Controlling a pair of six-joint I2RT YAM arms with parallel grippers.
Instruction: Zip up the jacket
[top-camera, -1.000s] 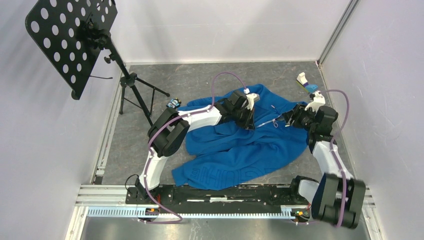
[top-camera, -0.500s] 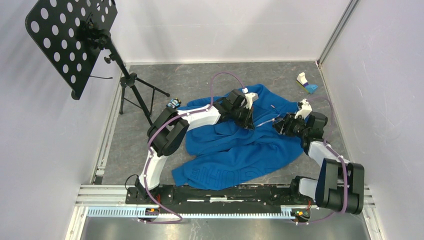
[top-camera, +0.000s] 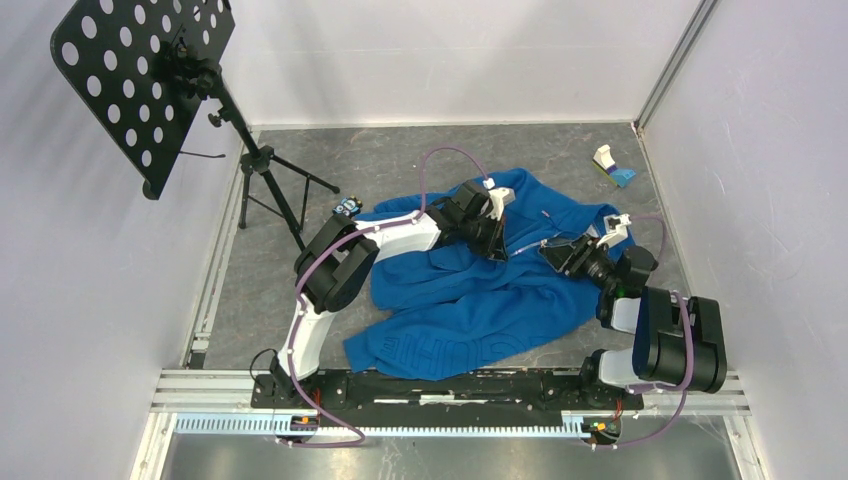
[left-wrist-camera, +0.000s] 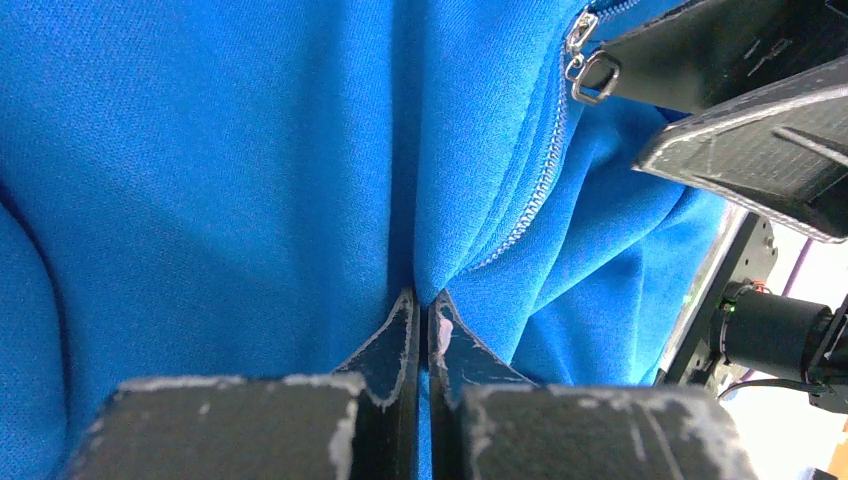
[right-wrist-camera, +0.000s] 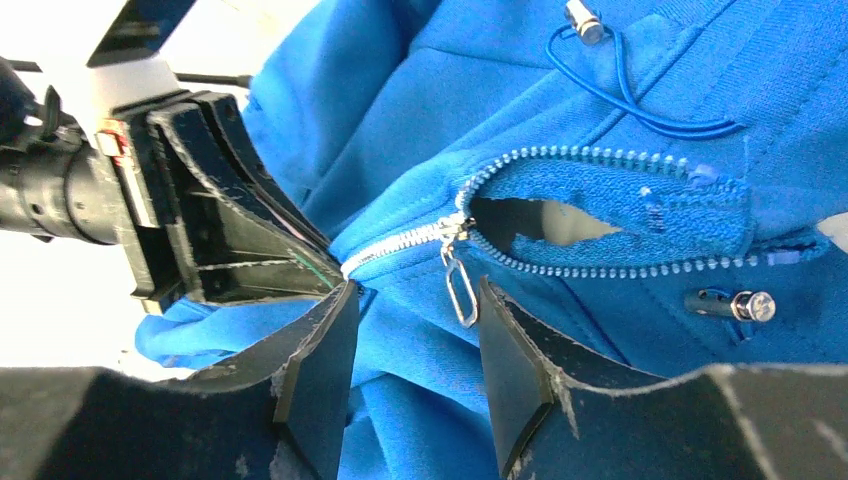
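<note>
The bright blue jacket lies crumpled on the grey floor between the arms. My left gripper is shut on a fold of jacket fabric just beside the pale zipper; its fingertips pinch the cloth. My right gripper is open and faces the left one. In the right wrist view the metal zipper pull hangs from the slider between its fingers, close to the right finger and not gripped. Past the slider the zipper teeth gape open near the collar drawstring.
A black perforated music stand on a tripod stands at the back left. A small blue and white object sits by the back right wall, another small object by the jacket's left sleeve. Walls close both sides; a metal rail runs along the front.
My right arm has folded down and back, and its gripper has moved left and lower toward the zipper slider. The left arm has stayed on the fabric.
</note>
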